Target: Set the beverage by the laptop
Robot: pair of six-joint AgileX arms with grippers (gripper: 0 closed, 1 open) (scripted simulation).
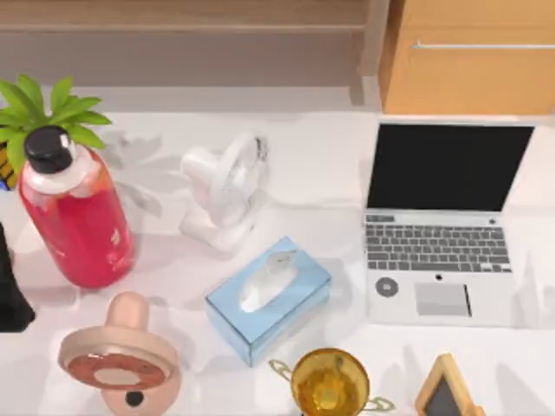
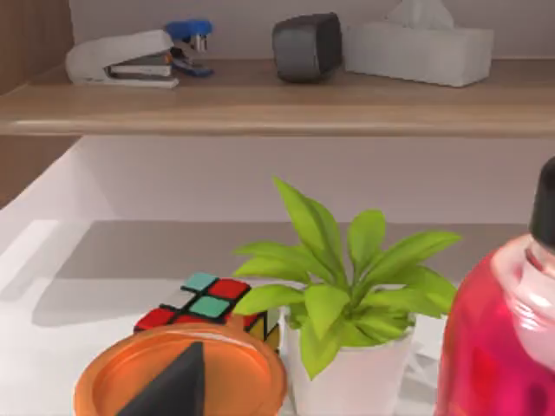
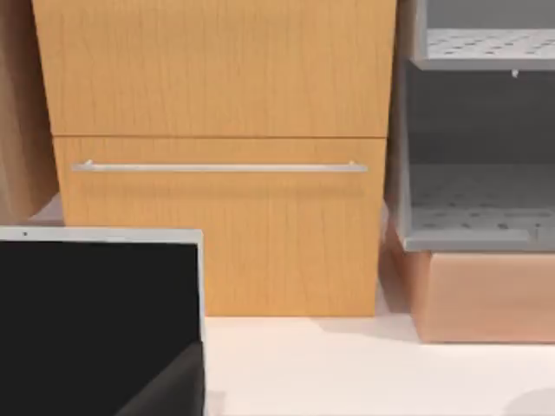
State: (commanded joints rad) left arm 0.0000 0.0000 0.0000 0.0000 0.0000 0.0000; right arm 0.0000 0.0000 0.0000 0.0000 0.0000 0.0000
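The beverage [image 1: 76, 221] is a clear bottle of red-pink liquid with a black cap. It stands upright at the table's left, and its shoulder also shows in the left wrist view [image 2: 503, 347]. The laptop [image 1: 438, 234] lies open at the right, its black screen facing forward; that screen [image 3: 95, 321] also appears in the right wrist view. My left arm [image 1: 10, 299] is a dark shape at the left edge, just in front of the bottle and apart from it. A dark part of my left gripper [image 2: 173, 386] shows low in its wrist view, and a dark part of my right gripper [image 3: 169, 386] beside the laptop screen.
Between bottle and laptop stand a white fan [image 1: 227, 191] and a blue tissue box [image 1: 269, 299]. A pink round object [image 1: 121, 362], golden trophy cup [image 1: 329, 381] and small chalkboard [image 1: 447, 392] line the front. A potted plant [image 1: 43, 113] and colour cube [image 2: 204, 303] sit behind the bottle.
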